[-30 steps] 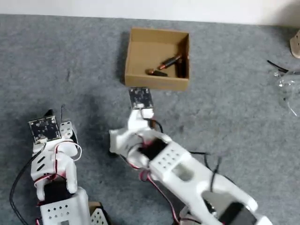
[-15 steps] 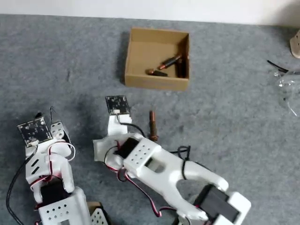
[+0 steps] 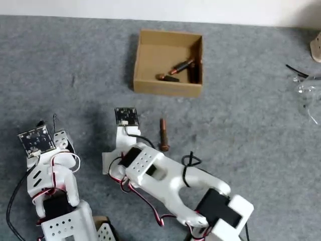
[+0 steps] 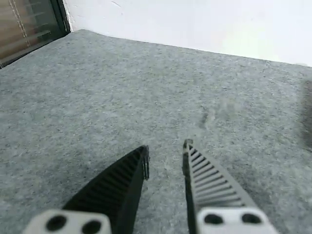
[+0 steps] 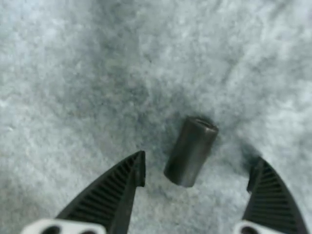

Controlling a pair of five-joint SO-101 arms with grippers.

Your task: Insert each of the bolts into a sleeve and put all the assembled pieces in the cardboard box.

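The right end effector point(image 5: 198, 161) is spread wide above the bench point(image 3: 261, 125), and a dark sleeve point(image 5: 191, 151) lies on its side between the fingers, touching neither. A bolt point(image 3: 163, 134) lies on the bench just beside that arm's wrist, apart from the box point(image 3: 168, 89), which holds assembled pieces point(image 3: 176, 69). The left end effector point(image 4: 165, 147) hovers over bare bench, its fingers slightly parted and holding nothing.

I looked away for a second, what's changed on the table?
The right arm pulled back from the cardboard box and leftward, uncovering a bolt; its open claw now frames a sleeve. The left arm eased left slightly. The box and its contents stayed.
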